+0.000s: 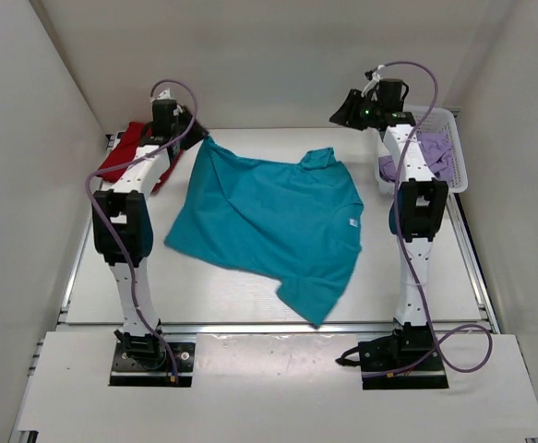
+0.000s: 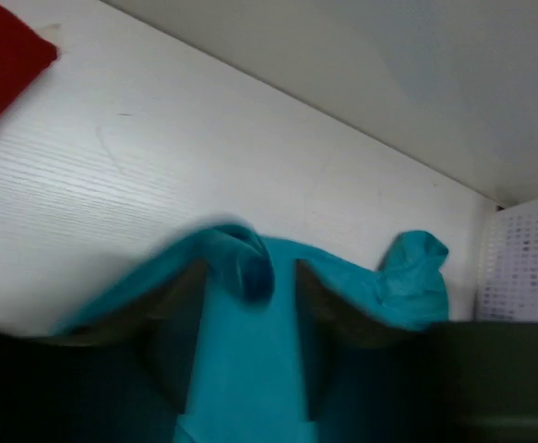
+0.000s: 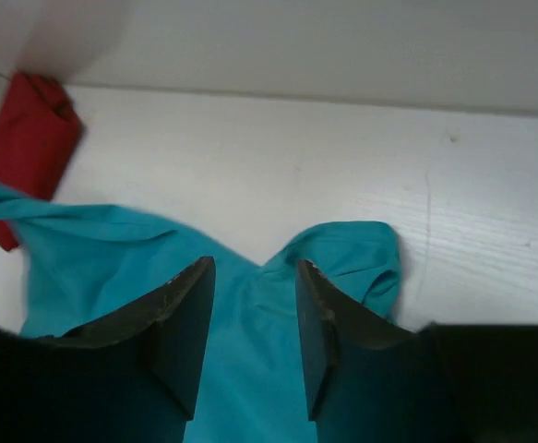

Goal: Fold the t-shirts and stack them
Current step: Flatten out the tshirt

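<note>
- Teal shirt [image 1: 269, 217] lies spread and skewed across the middle of the white counter [image 1: 204, 291]. Its far-left corner is drawn up to a point, and one sleeve is crumpled at the far edge.
- The left arm [image 1: 121, 221] stretches from its base toward the far-left corner, with the wrist bent inward. The left pincer [image 1: 195, 129] is right at that raised corner.
- In the left wrist view, the left pincer [image 2: 250, 268] has its fingers apart. A blurred knot of the teal shirt [image 2: 241, 388] sits between the tips without filling the gap, so it looks released rather than clamped.
- The right arm [image 1: 421, 208] stands almost straight toward the far-right side, with its wrist turned left. The right pincer [image 1: 344, 111] hangs above the far edge of the shirt.
- In the right wrist view, the right pincer [image 3: 255, 268] is parted and grasps nothing. The teal shirt [image 3: 250, 369] lies flat beneath it, the bunched sleeve just to one side.
- A red shirt [image 1: 121, 155] sits folded in the far-left corner, close to the side wall and just beside the left arm.
- A lilac shirt [image 1: 435, 148] is heaped in the basket [image 1: 448, 120] in the far-right corner, beside the right arm.
- The teal shirt's nearest corner reaches almost to the counter's near edge.
- There is bare counter near-left of the teal shirt and along the back wall, and only a narrow strip between the shirt and the right arm.
</note>
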Motion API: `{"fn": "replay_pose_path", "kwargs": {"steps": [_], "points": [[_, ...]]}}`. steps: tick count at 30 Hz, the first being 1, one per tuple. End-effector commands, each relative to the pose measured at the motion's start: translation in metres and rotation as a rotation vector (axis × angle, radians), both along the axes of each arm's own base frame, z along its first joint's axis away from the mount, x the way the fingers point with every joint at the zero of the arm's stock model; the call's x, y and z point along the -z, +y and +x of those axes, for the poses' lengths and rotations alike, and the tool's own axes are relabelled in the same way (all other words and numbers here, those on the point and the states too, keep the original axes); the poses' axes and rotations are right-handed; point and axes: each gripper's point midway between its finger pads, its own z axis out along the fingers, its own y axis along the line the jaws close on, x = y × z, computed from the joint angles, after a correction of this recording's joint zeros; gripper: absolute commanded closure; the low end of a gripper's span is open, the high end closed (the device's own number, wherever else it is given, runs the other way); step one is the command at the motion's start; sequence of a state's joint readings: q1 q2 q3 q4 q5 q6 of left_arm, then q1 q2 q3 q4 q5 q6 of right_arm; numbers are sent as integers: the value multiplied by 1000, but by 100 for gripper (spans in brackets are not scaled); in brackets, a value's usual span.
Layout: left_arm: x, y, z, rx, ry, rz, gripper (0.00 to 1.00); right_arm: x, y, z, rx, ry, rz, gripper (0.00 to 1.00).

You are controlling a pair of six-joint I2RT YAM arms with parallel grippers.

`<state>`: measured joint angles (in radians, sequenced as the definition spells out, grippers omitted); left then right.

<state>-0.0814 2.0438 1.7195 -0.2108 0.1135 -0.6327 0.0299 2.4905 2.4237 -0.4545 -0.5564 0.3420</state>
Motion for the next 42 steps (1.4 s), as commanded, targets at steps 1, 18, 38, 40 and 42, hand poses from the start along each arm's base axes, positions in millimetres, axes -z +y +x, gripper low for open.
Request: {"fn": "replay_pose_path", "kwargs": {"steps": [1, 18, 38, 40, 42], "points": [[-70, -6, 4, 15, -104, 16, 35, -182, -1, -13, -11, -415, 26, 60], [32, 87, -201, -201, -28, -54, 87, -93, 181, -195, -228, -134, -286, 100], [133, 184, -175, -514, 221, -106, 40, 27, 143, -426, -319, 40, -46, 91], [137, 185, -176, -516, 229, -92, 41, 42, 132, -437, -303, 69, -23, 91], [139, 182, -175, -499, 232, -107, 42, 74, 116, -451, -277, 126, -33, 88]]}}
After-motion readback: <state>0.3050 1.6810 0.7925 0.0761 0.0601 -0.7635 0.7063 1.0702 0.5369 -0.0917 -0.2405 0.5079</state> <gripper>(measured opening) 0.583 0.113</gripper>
